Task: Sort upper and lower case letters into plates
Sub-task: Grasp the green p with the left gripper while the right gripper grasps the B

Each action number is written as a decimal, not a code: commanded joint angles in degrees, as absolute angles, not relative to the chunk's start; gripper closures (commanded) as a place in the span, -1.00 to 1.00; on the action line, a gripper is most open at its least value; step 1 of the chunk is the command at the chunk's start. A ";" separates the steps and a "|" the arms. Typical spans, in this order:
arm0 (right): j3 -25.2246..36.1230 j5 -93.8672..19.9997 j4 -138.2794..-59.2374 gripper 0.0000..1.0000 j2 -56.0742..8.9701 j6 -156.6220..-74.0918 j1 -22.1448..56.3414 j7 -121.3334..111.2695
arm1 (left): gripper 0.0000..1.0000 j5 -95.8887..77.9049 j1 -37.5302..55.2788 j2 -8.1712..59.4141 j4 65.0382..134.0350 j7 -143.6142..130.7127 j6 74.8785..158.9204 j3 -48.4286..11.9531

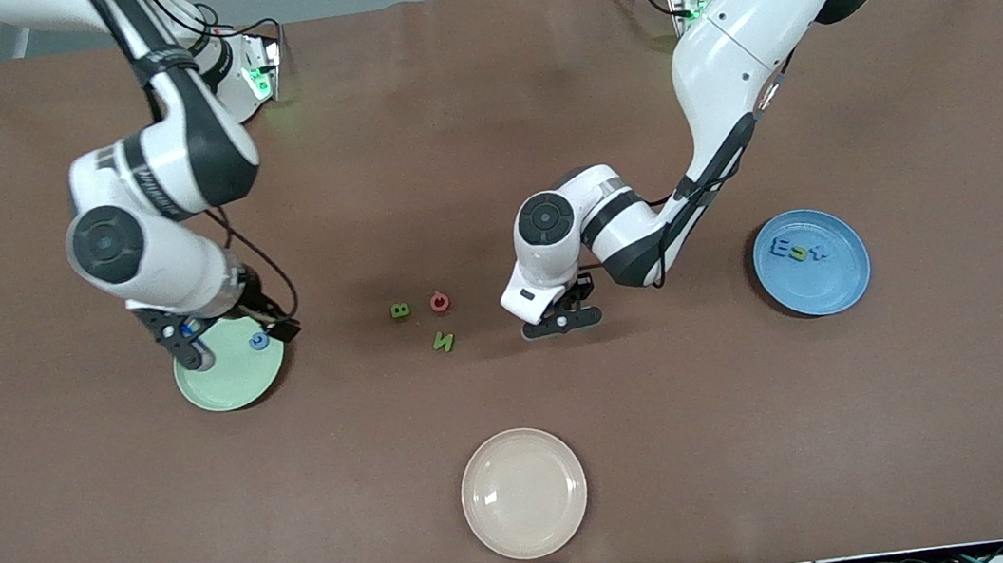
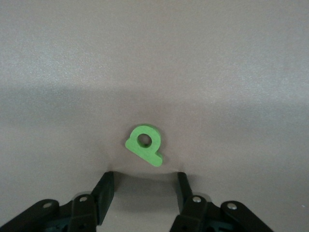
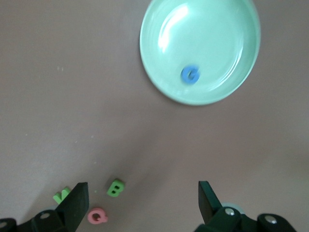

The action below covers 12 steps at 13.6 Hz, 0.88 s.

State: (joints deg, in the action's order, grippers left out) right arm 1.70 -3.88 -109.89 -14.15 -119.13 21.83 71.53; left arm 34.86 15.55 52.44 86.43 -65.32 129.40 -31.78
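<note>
Left wrist view tells the story right now: a small green letter (image 2: pixel 144 144), a ring with a straight bar along one side, lies flat on the brown table (image 2: pixel 154 58) just ahead of the left gripper (image 2: pixel 143 189), its two dark fingers (image 2: pixel 104 189) parted with table showing between them and nothing caught. The letter sits a shade past the fingertips and roughly centred on the gap, and its bar runs slantwise across that gap rather than square to it, so by the look of it the closing line would meet the letter at an angle. In the front view the left gripper (image 1: pixel 562 321) is low over the middle of the table, the letter itself hidden under it, with a green letter B (image 1: pixel 400 310), a red letter (image 1: pixel 439 302) and a green N (image 1: pixel 443 342) grouped just beside it toward the right arm's end. The left gripper is plainly the lower one. The blue plate (image 1: pixel 852 288), already holding several letters (image 1: pixel 799 251), lies toward the left arm's end. The right gripper (image 1: pixel 192 346) moves above the table near the pale green plate (image 1: pixel 228 392), fingers spread wide and empty, with one blue letter (image 1: pixel 258 341) in that plate.
</note>
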 commanded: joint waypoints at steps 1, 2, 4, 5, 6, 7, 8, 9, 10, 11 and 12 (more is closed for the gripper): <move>2.29 -3.52 -118.28 -1.00 -12.74 -129.95 26.00 80.75 | 0.15 34.28 16.44 53.17 85.08 -65.74 129.64 -31.11; 2.29 -3.60 -119.61 -1.00 -13.35 -133.73 27.67 83.29 | 0.20 34.28 16.44 53.17 85.08 -65.74 129.64 -31.11; 2.37 -3.52 -120.32 -1.00 -17.38 -139.81 30.14 87.96 | 0.27 34.19 16.43 53.09 85.08 -65.74 129.64 -30.50; 2.37 -3.43 -120.06 -1.00 -19.49 -141.84 31.19 90.07 | 0.27 34.19 16.44 53.09 84.99 -65.74 129.73 -30.32; 2.46 -3.34 -119.88 -1.00 -21.16 -143.94 31.46 91.74 | 0.27 34.19 16.44 53.09 84.99 -65.66 129.99 -30.24; 2.37 -3.34 -119.80 -1.00 -22.49 -145.53 31.73 92.89 | 0.27 34.19 16.44 53.09 84.99 -65.65 130.34 -30.23; 2.46 -3.43 -119.10 -0.99 -23.98 -146.16 32.51 94.38 | 0.26 34.19 16.44 53.09 84.99 -65.65 130.43 -30.23; 2.46 -3.34 -116.74 -0.98 -26.08 -145.55 32.78 95.96 | 0.24 34.28 16.44 53.09 84.99 -65.65 130.52 -30.23; 2.46 -3.43 -114.63 -0.95 -28.37 -145.20 32.87 96.50 | 0.16 34.28 16.35 53.09 84.90 -65.65 130.52 -30.15; 2.46 -3.43 -113.39 -0.94 -29.95 -144.93 32.87 96.50 | 0.15 34.36 16.35 53.09 84.99 -65.74 130.52 -30.15; 2.46 -3.43 -112.33 -0.91 -31.36 -144.93 32.78 96.50 | 0.15 34.45 16.35 53.00 84.90 -65.83 130.52 -30.15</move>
State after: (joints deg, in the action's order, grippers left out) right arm 1.78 -3.74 -115.94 -27.95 -145.61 32.12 95.07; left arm 34.70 15.64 52.47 85.88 -65.35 129.98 -31.27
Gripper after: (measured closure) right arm 0.031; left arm 0.577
